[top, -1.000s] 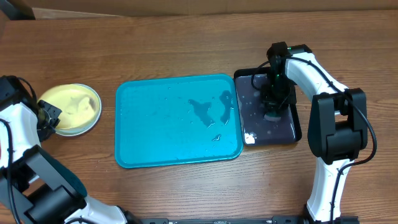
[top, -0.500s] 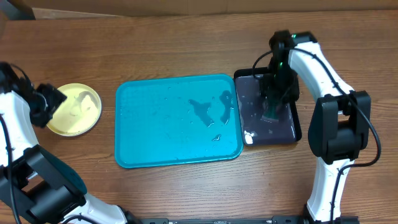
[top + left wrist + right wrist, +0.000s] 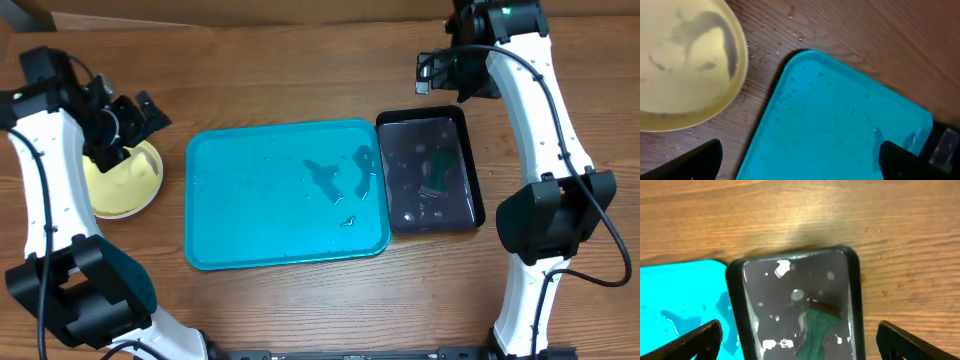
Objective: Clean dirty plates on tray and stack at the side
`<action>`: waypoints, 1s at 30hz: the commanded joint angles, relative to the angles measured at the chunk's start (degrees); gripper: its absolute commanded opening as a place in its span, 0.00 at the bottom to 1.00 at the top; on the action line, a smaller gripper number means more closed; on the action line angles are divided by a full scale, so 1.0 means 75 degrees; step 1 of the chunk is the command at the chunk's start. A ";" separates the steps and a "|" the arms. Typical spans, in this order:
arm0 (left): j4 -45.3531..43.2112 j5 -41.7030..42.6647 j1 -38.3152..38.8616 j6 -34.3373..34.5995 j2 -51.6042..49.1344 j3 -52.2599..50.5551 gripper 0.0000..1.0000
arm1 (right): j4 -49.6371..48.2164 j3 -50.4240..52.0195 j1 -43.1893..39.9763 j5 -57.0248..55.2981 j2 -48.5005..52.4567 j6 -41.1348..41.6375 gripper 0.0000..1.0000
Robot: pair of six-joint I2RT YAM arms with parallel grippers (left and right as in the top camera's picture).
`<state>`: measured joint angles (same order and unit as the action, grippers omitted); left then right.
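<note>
One yellow plate (image 3: 120,180) shows on the bench (image 3: 300,80), lying flat to the left of the turquoise tray (image 3: 240,200), near it but not touching. A strip of bare wood runs between the two in the left wrist view. Its inner face carries a curved greyish mark and some fainter blotches. Whether other plates lie under it cannot be told from these views. The tray sits mid-bench, and the only things on it are darker wet patches (image 3: 325,178) and scattered droplets gathered toward its right half. Just beside the tray's right edge stands a smaller black tray (image 3: 405,150) with a glossy, wet floor. A dark green pad (image 3: 438,170) lies inside this black tray, toward its right side. The left gripper (image 3: 135,115) hangs above the plate's upper right edge, and its fingertips (image 3: 695,161) are spread wide with nothing between them. The right gripper (image 3: 800,341) is off past the far end of the black tray, looking down on the tray and the pad. Its fingertips (image 3: 692,341) are likewise set far apart and hold nothing, well clear of the pad.
</note>
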<state>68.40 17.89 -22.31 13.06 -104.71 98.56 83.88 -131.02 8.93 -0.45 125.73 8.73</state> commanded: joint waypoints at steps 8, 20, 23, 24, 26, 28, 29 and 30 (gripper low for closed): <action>0.0076 0.0160 0.0233 -0.0166 -0.0023 0.0119 1.00 | -0.0061 -0.0082 -0.0044 -0.0128 -0.0178 -0.0029 1.00; 0.0073 0.0157 0.0233 -0.0169 -0.0023 0.0119 1.00 | -0.0061 -0.0082 -0.0044 -0.0128 -0.0178 -0.0029 1.00; 0.0070 0.0157 0.0233 -0.0169 -0.0023 0.0119 1.00 | -0.0108 -0.0058 -0.0044 -0.0128 -0.0166 -0.0029 1.00; 0.0073 0.0154 0.0233 -0.0169 -0.0023 0.0119 1.00 | -0.0137 -0.0055 -0.0044 -0.0131 -0.0169 -0.0029 1.00; 0.0073 0.0154 0.0233 -0.0169 -0.0023 0.0119 1.00 | -0.0140 -0.0055 -0.0041 -0.0128 -0.0312 -0.0029 1.00; 0.0073 0.0157 0.0233 -0.0169 -0.0023 0.0119 1.00 | -0.0140 -0.0055 -0.0041 -0.0131 -0.0600 -0.0029 1.00; 0.0073 0.0154 0.0233 -0.0169 -0.0023 0.0119 1.00 | -0.0143 -0.0055 -0.0041 -0.0131 -0.0755 -0.0029 1.00; 0.0073 0.0154 0.0233 -0.0169 -0.0023 0.0119 1.00 | -0.0140 -0.0055 -0.0041 -0.0128 -0.1008 -0.0029 1.00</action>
<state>68.86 18.28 -20.97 13.06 -104.71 98.56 83.13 -131.00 8.93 -0.89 125.34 8.73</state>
